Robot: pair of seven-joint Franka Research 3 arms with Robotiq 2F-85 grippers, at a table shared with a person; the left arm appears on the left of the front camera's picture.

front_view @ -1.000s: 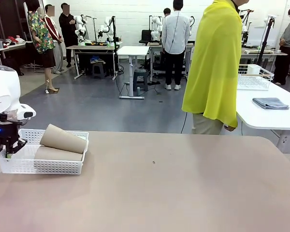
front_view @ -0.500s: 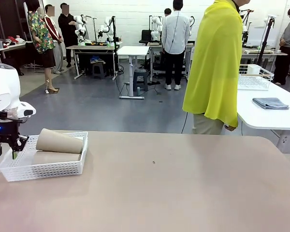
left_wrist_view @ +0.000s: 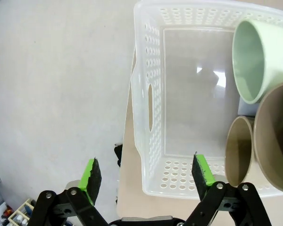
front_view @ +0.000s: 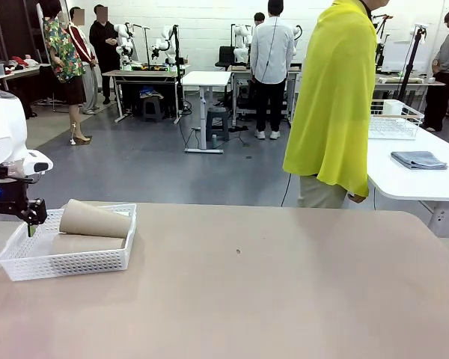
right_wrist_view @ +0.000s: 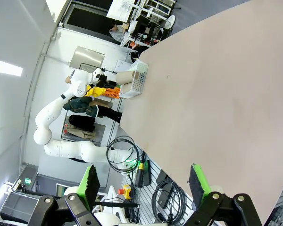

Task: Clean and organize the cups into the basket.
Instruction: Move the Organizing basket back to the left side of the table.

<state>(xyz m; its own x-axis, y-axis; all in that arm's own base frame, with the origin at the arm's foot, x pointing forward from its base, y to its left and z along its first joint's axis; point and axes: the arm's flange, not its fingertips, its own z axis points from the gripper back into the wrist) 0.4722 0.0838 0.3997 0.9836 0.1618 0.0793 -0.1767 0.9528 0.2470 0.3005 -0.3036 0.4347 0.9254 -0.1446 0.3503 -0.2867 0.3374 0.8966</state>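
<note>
Left gripper (left_wrist_view: 146, 172) hangs wide open and empty at the basket (front_view: 67, 262) rim's nine o'clock end, cups (front_view: 95, 218) stacked inside. Right gripper (right_wrist_view: 141, 181) is spread empty too. A careless descent could clip the rim and roll the top cup out.

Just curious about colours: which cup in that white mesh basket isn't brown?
The pale mint green cup, lying on its side at the basket's far end; the two beside it are tan cardboard-brown.
</note>
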